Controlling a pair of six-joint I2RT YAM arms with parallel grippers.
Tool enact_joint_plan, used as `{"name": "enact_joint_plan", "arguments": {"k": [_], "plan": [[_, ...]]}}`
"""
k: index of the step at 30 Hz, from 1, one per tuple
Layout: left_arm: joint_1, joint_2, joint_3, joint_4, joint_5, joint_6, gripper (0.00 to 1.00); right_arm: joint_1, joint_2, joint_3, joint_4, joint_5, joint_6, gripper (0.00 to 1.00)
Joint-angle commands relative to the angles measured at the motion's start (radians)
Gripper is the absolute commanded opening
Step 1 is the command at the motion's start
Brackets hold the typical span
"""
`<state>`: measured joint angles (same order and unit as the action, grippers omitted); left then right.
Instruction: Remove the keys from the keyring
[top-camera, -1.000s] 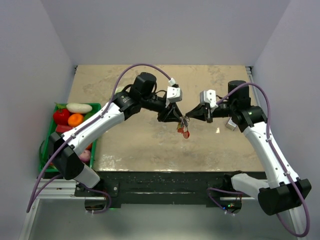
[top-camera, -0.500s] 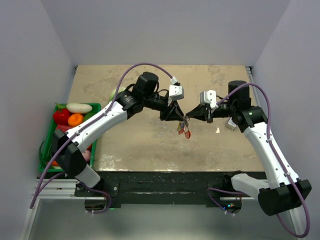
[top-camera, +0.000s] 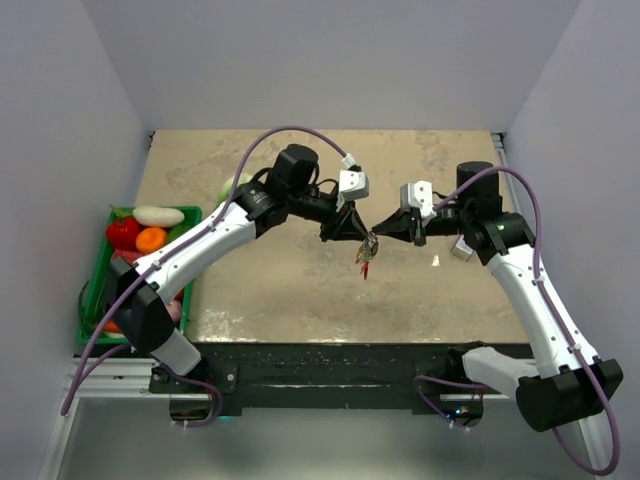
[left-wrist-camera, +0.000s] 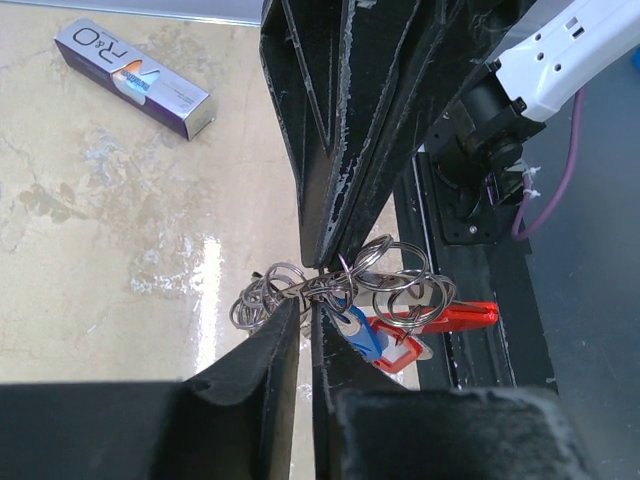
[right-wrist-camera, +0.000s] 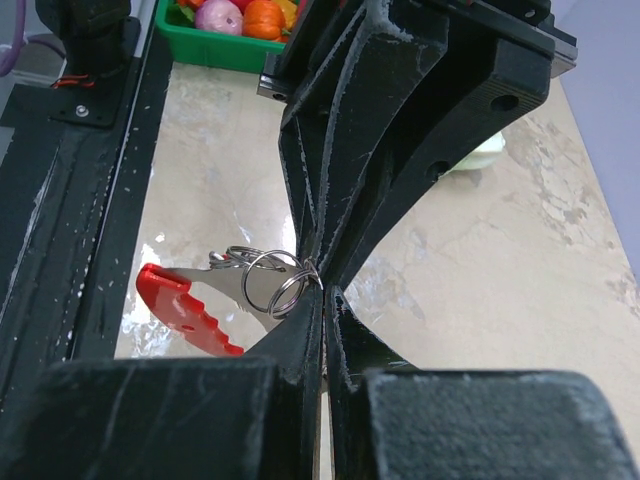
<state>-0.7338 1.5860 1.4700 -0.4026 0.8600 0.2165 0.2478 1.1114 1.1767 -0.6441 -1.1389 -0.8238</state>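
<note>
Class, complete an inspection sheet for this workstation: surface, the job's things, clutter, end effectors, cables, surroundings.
Surface: table, beige marbled, glossy.
Job's things: keyring with keys and red fob, held above the table between the arms.
Clutter: purple box lying on the table; green basket of produce at the table's left side.
End effectors: left end effector and right end effector both shut on the keyring, tip to tip.
Cables: purple cable arcs along each arm.
Surroundings: plain pale walls; black frame at near edge.

This looks like a robot lab, maybe a test booth: robot arms (top-camera: 200, 245) bolted to a metal frame (top-camera: 330, 375), plain white walls (top-camera: 330, 60), a table (top-camera: 300, 290), a green bin (top-camera: 88, 300) of toy food (top-camera: 150, 238).
</note>
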Motion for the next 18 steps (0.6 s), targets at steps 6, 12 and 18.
{"name": "enact_joint_plan", "arguments": {"k": [6,12,18], "plan": [[0.007,-0.038,0.03,0.033,0.046,-0.009,0.22,0.004,-0.032,0.003,-0.008,-0.005,-0.044,0.0],[0.025,-0.047,0.023,0.036,0.111,-0.014,0.22,0.002,-0.027,0.006,-0.005,-0.009,-0.048,0.0],[0.03,-0.047,0.015,0.047,0.149,-0.023,0.22,0.001,-0.022,0.014,-0.006,-0.022,-0.046,0.0]]}}
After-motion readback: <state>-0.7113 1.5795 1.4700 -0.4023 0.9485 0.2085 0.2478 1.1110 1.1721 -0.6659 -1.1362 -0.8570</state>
